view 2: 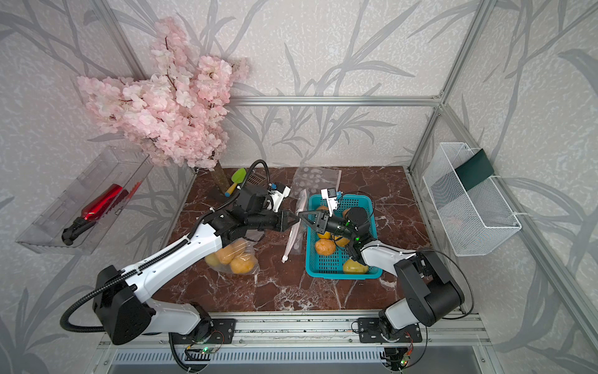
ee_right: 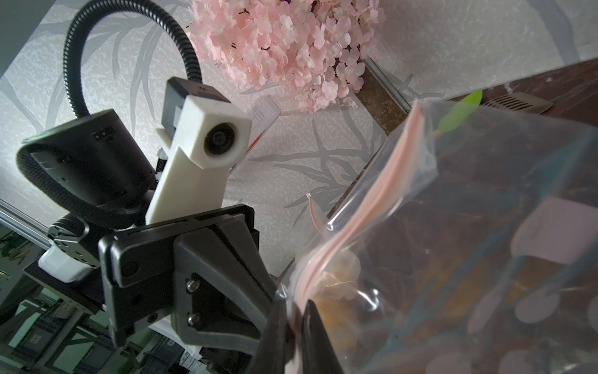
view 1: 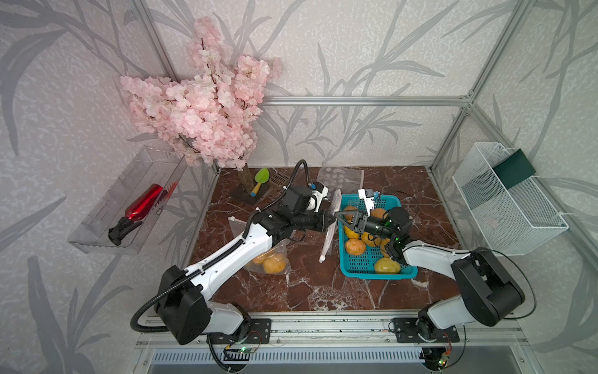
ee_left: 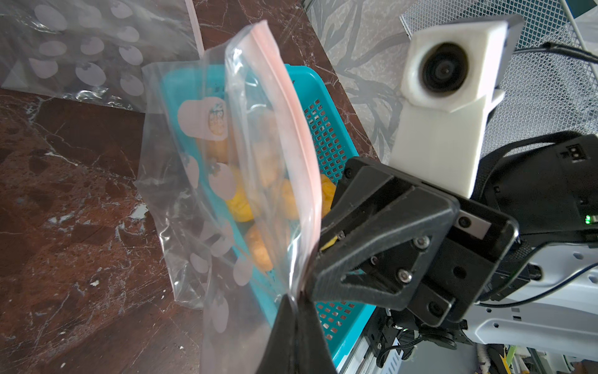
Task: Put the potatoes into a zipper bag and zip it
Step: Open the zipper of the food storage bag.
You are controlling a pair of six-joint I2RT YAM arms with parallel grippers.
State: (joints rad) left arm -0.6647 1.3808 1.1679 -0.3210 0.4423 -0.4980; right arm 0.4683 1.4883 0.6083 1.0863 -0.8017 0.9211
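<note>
A clear zipper bag (view 1: 330, 236) with a pink zip strip hangs edge-on between my two grippers, just left of the teal basket (view 1: 375, 275). My left gripper (ee_left: 296, 299) is shut on the bag's top edge. My right gripper (ee_right: 296, 307) faces it tip to tip and has the pink strip (ee_right: 372, 200) between its part-open fingers right beside it. Both top views show the two tips almost touching: left gripper (view 1: 332, 219), right gripper (view 2: 301, 214). Several orange-yellow potatoes (view 1: 355, 246) lie in the basket. Another bag (view 1: 271, 262) holding potatoes lies under my left arm.
A flat printed bag (view 1: 339, 176) lies at the back of the marble table. A green spade (view 1: 260, 179) and the pink blossom tree (view 1: 200, 97) stand at the back left. On the right wall hangs a white wire basket (view 1: 511, 204); on the left wall, a clear tray with a red bottle (view 1: 142, 204).
</note>
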